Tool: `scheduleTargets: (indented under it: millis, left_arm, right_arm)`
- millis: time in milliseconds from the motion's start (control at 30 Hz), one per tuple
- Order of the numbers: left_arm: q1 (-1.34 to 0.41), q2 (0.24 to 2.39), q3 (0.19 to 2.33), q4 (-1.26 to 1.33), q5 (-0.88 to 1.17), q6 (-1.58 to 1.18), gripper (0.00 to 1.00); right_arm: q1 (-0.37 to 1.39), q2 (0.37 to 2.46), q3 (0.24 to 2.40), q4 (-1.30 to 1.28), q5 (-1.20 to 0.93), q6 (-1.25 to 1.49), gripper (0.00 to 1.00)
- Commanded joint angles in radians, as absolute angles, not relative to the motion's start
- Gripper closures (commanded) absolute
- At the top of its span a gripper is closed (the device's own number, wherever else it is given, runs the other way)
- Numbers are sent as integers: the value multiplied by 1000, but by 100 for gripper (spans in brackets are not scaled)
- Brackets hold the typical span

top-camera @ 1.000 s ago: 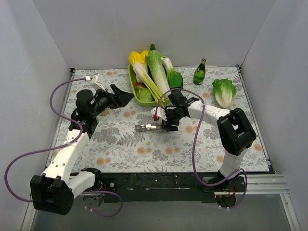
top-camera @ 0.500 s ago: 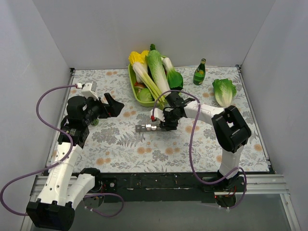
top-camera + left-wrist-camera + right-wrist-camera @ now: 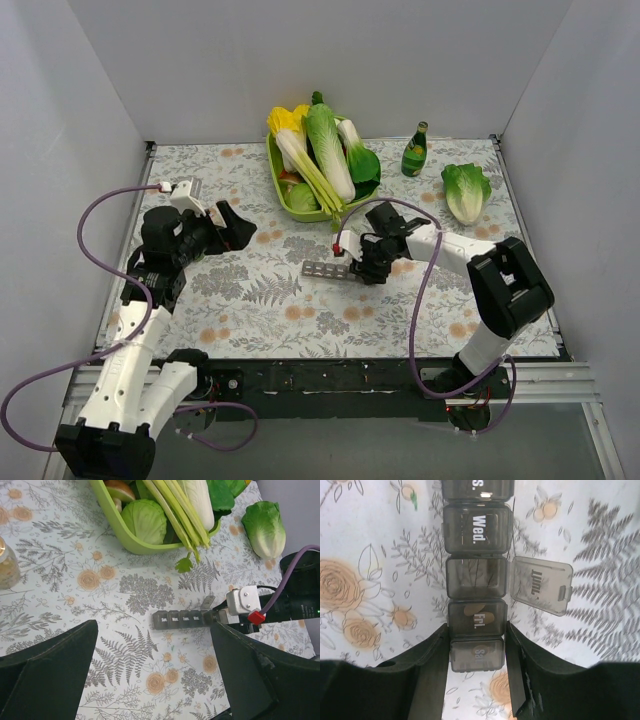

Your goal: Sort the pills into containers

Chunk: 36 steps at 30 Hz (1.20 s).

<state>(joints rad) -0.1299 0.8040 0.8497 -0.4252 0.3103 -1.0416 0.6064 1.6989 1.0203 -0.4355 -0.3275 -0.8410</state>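
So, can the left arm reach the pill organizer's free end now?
Probably yes: bare cloth lies between the open left gripper and the pill organizer; the right gripper clamps only its other end.

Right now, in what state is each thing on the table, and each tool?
Organizer: lying flat; Thu lid open, Wed, Fri and Sat lids shut.
Right tool: closed on the organizer's Sat end.
Left tool: wide open, holding nothing.
Bottle: upright.
Tray: full of vegetables.
Lettuce: lying flat, apart from the tray.
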Motion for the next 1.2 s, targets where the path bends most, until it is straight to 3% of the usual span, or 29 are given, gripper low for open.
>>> scheduleTargets:
  millis: [0,267,367,833,1167]
  left_arm:
    - [-127,845,816,-425,380,-1058,2]
    - [-127,903,813,-413,454,-1066,2]
    - [-127,925,818,-417,485,-1084,2]
    - [-129,995,882,-479,437,-1103,3]
    - [-127,1163,986,-495,42,-990,3]
  right_arm:
    - [588,1623,956,-446,-299,-753,54]
    - [561,1534,939,-472,-360,-752,20]
    - [543,1499,954,-500,-396,-755,13]
    - [301,1217,962,-473,-644,-632,12]
    - [123,1172,856,-367,-917,-534,9]
